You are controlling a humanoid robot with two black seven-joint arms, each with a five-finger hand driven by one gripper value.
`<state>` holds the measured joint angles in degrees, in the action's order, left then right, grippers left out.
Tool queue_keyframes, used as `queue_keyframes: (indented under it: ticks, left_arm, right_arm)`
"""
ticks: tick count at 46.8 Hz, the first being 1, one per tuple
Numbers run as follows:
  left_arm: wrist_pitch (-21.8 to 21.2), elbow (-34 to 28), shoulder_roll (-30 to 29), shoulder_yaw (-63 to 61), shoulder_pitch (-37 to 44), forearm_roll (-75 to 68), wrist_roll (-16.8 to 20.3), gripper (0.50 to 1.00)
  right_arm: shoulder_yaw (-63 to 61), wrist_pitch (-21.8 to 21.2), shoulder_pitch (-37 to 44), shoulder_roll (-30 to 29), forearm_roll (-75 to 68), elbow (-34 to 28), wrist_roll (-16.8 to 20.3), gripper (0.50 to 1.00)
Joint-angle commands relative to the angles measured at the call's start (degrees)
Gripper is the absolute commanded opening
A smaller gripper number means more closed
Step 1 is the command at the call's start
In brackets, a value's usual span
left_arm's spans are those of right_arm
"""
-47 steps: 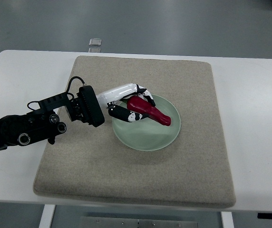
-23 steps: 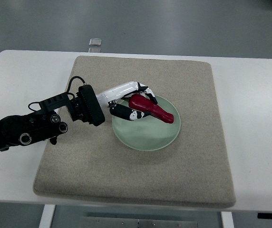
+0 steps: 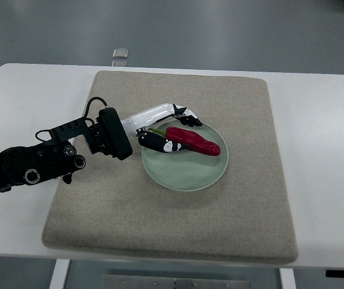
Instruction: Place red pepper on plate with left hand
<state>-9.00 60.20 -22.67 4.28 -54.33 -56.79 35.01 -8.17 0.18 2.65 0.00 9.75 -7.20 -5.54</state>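
left robot hand (image 3: 163, 128) reaching rightward, fingers loosely spread around red pepper (image 3: 191, 140), lying on plate (image 3: 184, 171)

Left arm (image 3: 33, 164) reaches in from left edge, wrist level; left hand (image 3: 163, 127) fingers loosely spread, thumb below, gripping nothing
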Motion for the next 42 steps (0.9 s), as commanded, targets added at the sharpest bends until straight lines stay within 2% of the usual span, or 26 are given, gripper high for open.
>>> queue_keyframes:
  ticks: [1, 6, 8, 13, 33, 42]
  left_arm:
    - [-0.1, -0.1, 0.0, 0.4, 0.0, 0.2, 0.0, 0.835]
    - [-0.8, -0.1, -0.1, 1.2, -0.1, 3.1, 0.0, 0.900]
    - [-1.0, -0.1, -0.1, 2.0, -0.1, 5.9, 0.0, 0.953]
    - [-1.0, -0.2, 0.0, 4.5, -0.1, 14.6, 0.0, 0.992]
    - [-1.1, -2.4, 0.1, 18.6, 2.5, 31.8, 0.0, 0.994]
    - [-1.2, -3.5, 0.3, 20.6, 4.1, 35.3, 0.0, 0.994]
  right_arm:
    - [0.0, 0.0, 0.0, 0.0, 0.0, 0.0, 0.0, 0.932]
    - [0.0, 0.0, 0.0, 0.0, 0.0, 0.0, 0.0, 0.932]
    - [0.0, 0.0, 0.0, 0.0, 0.0, 0.0, 0.0, 0.932]
    - [0.0, 0.0, 0.0, 0.0, 0.0, 0.0, 0.0, 0.932]
    - [0.0, 0.0, 0.0, 0.0, 0.0, 0.0, 0.0, 0.932]
    - [0.0, 0.0, 0.0, 0.0, 0.0, 0.0, 0.0, 0.932]
